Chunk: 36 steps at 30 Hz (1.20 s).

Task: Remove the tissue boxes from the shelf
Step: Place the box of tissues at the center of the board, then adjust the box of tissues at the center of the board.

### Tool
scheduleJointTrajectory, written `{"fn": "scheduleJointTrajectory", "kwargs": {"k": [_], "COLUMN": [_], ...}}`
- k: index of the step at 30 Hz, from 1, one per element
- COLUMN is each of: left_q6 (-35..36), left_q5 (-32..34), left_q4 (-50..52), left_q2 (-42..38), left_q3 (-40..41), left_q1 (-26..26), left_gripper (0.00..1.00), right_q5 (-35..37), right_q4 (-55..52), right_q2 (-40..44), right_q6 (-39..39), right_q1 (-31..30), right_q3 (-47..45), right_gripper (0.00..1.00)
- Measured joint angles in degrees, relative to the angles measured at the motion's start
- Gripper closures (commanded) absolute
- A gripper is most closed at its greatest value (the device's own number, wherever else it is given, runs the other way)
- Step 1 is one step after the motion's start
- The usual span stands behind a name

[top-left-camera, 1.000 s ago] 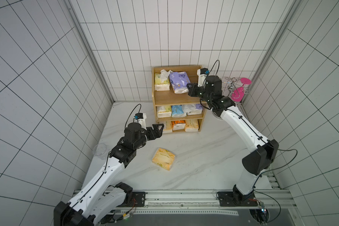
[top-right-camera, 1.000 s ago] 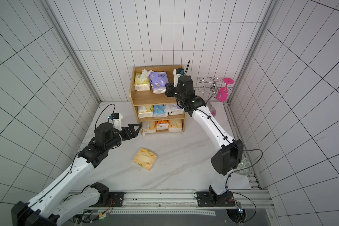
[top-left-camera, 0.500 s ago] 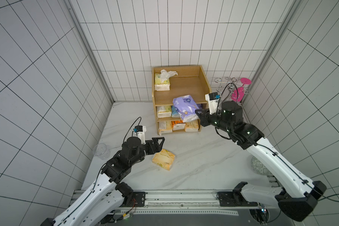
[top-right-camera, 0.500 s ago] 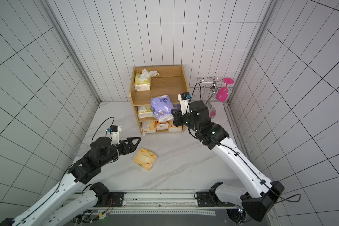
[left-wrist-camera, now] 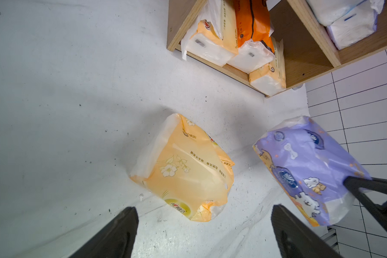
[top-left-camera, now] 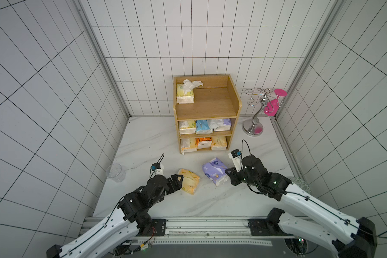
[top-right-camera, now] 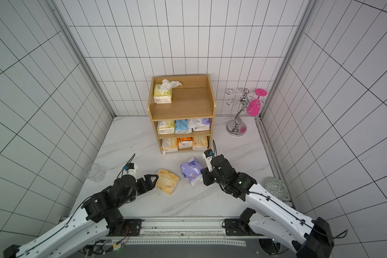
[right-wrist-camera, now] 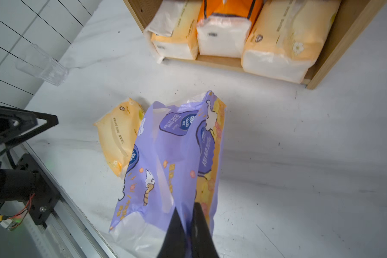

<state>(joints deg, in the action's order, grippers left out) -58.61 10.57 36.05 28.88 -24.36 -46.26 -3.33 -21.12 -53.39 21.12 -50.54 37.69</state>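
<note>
The right gripper (right-wrist-camera: 187, 214) is clamped on a wrapper fold of the purple pack (right-wrist-camera: 177, 145), down by the desk (top-left-camera: 210, 205) before the shelf (top-left-camera: 207, 107) — soft, light, slippery; grasping across its body seems surer. The left gripper (left-wrist-camera: 203, 208) gapes beside the peach pack (left-wrist-camera: 183, 169).

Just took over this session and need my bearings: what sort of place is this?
Probably a robot test cell, not a real room: white tiled walls box in a marble-look tabletop, and a metal mounting rail runs along its front edge.
</note>
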Motion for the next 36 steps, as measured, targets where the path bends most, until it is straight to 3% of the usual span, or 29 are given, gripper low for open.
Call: {"fn": "scheduleJointTrajectory", "kwargs": {"k": [3, 5, 7, 10, 20, 29, 36], "left_q6": [-1.2, -2.0, -2.5, -3.3, -5.5, -6.0, -6.4], "left_q5": [-0.1, -0.2, -0.3, -0.3, -0.2, 0.1, 1.9], "left_q4": [-0.8, -1.5, -2.4, -4.4, -12.5, -20.1, -21.9], "left_q2": [0.4, 1.1, 2.1, 3.1, 5.5, 11.9, 14.2], "left_q3": [2.1, 3.4, 4.4, 5.7, 11.2, 12.8, 13.4], "left_q1": [-0.2, -0.4, -0.6, -0.9, -0.9, -0.9, -0.9], "left_gripper": [0.03, 0.03, 0.03, 0.03, 0.03, 0.03, 0.02], "right_q5": [0.5, 0.9, 1.1, 1.5, 3.1, -5.6, -9.9], "right_q4": [3.6, 6.0, 8.3, 10.3, 11.8, 17.7, 25.0], "right_q2": [-2.5, -4.6, -6.9, -9.1, -6.9, -17.9, -24.1], "right_q6": [0.6, 1.0, 1.3, 1.5, 2.5, 4.0, 5.4], "right_q1": [-0.1, -0.1, -0.1, -0.1, 1.9, 4.7, 1.5], "right_q3": [-3.1, -4.3, -4.7, -4.7, -5.6, -6.1, -6.2], "right_gripper": [0.94, 0.79, 0.52, 0.42, 0.43, 0.46, 0.49]}}
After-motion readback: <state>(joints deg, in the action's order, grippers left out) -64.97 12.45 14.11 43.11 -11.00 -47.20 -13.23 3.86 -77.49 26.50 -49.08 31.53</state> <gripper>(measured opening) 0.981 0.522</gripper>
